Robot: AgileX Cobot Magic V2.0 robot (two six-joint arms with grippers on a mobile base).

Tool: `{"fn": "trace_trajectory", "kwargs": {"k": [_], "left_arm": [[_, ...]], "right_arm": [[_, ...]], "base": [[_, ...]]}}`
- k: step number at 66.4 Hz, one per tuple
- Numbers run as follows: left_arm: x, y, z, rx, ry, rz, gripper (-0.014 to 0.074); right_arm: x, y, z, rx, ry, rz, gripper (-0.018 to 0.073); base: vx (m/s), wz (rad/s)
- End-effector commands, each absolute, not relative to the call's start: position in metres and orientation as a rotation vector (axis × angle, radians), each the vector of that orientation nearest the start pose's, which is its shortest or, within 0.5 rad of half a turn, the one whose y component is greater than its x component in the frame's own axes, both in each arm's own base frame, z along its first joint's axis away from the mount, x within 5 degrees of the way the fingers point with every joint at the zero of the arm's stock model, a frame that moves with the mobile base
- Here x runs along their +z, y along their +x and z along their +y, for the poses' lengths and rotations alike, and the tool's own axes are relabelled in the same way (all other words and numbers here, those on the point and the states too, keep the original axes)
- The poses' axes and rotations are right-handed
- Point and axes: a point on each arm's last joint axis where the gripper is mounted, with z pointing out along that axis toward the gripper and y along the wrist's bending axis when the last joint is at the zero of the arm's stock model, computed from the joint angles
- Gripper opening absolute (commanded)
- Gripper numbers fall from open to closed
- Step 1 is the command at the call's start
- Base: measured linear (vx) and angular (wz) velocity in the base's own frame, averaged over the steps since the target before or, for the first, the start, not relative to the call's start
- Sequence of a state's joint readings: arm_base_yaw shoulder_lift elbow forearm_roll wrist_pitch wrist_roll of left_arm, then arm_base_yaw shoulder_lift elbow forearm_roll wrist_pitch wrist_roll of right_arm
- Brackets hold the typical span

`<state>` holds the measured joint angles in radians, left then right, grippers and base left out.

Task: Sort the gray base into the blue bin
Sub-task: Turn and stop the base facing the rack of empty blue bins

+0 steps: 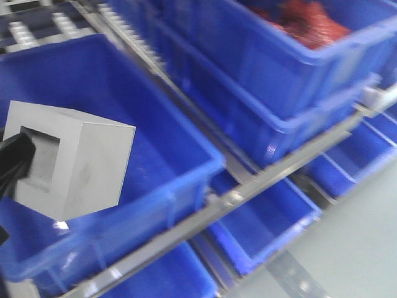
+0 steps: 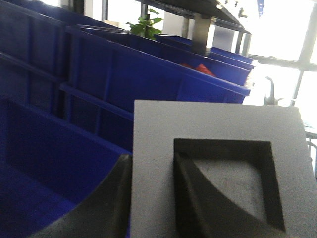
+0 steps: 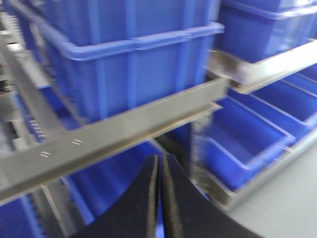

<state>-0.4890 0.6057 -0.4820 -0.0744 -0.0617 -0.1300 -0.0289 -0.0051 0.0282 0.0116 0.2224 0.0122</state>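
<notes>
At the far left, one wall of the gray base (image 1: 74, 161) is pinched by the fingers (image 2: 106, 203) of the left gripper (image 2: 151, 158), one finger being set inside its square recess, and the block is held in the air over the blue bin (image 1: 180, 186), while the fingers of the right gripper (image 3: 159, 161) are pressed together.

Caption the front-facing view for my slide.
Left pincer holds the gray base over the blue bin.
</notes>
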Motion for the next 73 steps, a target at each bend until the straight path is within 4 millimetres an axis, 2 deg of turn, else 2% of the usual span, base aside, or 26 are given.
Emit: {"fn": "trace_trajectory", "kwargs": {"k": [1, 32, 73], "left_arm": [[0.3509, 0.1152, -0.0606, -0.580, 0.185, 1.417, -0.0006], [0.3510, 0.1150, -0.0605, -0.580, 0.184, 1.416, -0.0006], [0.3510, 0.1149, -0.0605, -0.580, 0.184, 1.416, -0.0006]], "right_arm": [[0.1887, 0.0581, -0.0017, -0.018, 0.032, 1.676, -0.0005], [0.1887, 0.0581, -0.0017, -0.018, 0.032, 1.676, -0.0005], [0.1887, 0.0581, -0.0017, -0.018, 0.032, 1.676, -0.0005]], "base": [[0.15, 0.64], [0.13, 0.52], [0.05, 0.27]]}}
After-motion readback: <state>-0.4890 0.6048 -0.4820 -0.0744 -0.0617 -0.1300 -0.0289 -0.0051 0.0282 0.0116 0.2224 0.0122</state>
